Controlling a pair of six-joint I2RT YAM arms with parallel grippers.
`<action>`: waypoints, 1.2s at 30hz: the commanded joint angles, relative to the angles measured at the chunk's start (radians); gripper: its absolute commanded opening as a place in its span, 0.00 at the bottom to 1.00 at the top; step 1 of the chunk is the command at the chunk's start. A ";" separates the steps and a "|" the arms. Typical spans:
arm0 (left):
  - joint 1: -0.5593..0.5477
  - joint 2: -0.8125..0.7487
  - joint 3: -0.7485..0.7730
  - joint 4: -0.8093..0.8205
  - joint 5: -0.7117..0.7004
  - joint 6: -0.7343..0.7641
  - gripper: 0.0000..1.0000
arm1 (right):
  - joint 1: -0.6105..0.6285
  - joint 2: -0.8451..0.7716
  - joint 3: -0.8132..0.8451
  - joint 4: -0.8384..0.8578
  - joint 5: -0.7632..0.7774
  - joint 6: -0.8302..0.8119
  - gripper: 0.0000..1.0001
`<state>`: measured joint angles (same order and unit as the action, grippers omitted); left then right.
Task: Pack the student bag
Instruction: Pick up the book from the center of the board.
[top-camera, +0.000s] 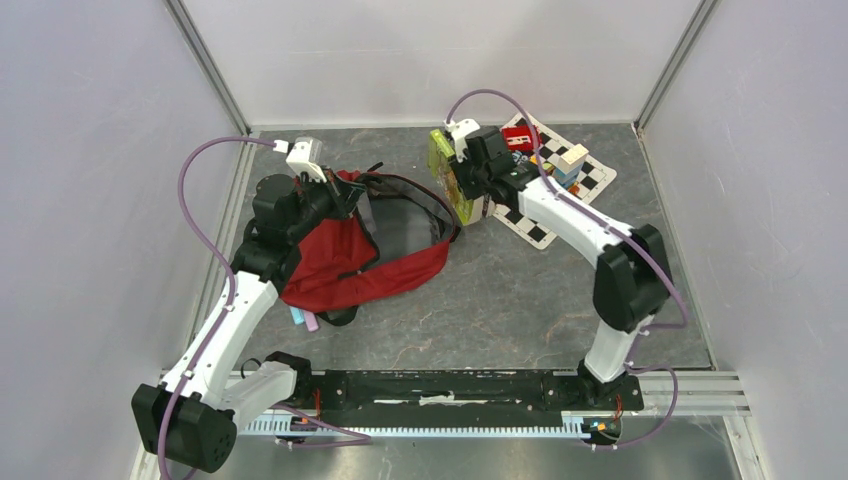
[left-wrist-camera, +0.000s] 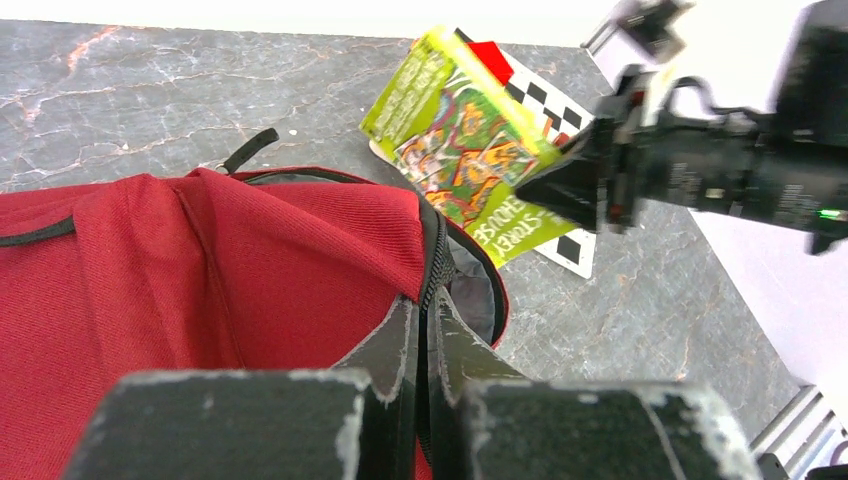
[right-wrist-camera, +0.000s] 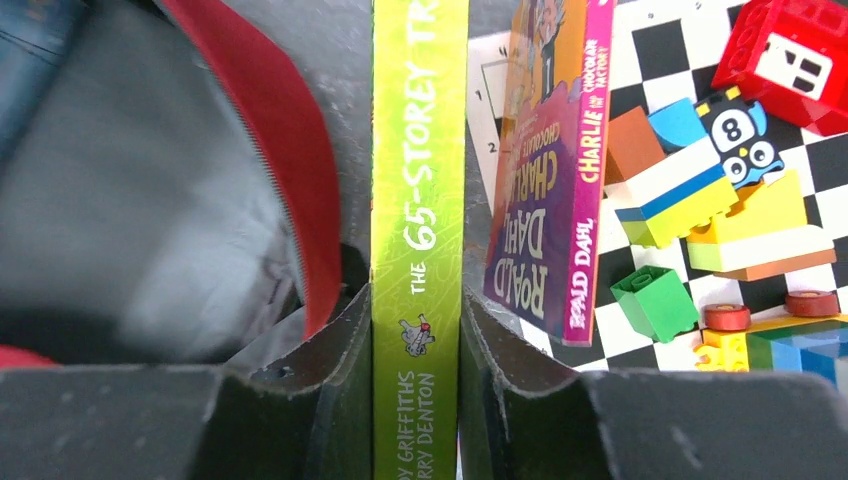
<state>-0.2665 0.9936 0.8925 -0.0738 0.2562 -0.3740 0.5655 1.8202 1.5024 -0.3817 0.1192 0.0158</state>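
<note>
The dark-red student bag (top-camera: 345, 255) lies at the left centre of the table, its mouth open and its grey lining (top-camera: 405, 225) showing. My left gripper (top-camera: 345, 192) is shut on the bag's black zipper rim (left-wrist-camera: 432, 250) at the far edge of the opening. My right gripper (top-camera: 468, 180) is shut on the spine of a lime-green book (right-wrist-camera: 418, 180), held upright just right of the bag's mouth. The book also shows in the left wrist view (left-wrist-camera: 465, 150). The bag's red rim (right-wrist-camera: 290, 150) and lining lie left of the book.
A checkered mat (top-camera: 560, 185) at the back right holds a purple Roald Dahl book (right-wrist-camera: 550, 170), a red toy block (right-wrist-camera: 790, 60), a green block (right-wrist-camera: 655, 302) and several other coloured blocks. Pink and blue pens (top-camera: 303, 320) stick out under the bag's near edge.
</note>
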 joint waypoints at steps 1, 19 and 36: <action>-0.008 -0.028 0.018 0.031 -0.024 0.046 0.02 | -0.001 -0.190 -0.028 0.118 -0.074 0.070 0.00; -0.008 0.074 0.065 -0.050 -0.051 0.089 0.02 | -0.001 -0.385 -0.317 0.317 -0.405 0.356 0.00; -0.008 0.041 0.039 -0.013 -0.028 0.081 0.02 | 0.020 -0.487 -0.529 0.498 -0.474 0.520 0.00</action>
<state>-0.2707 1.0733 0.9077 -0.1326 0.2207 -0.3283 0.5701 1.3746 0.9791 -0.0338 -0.3191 0.4999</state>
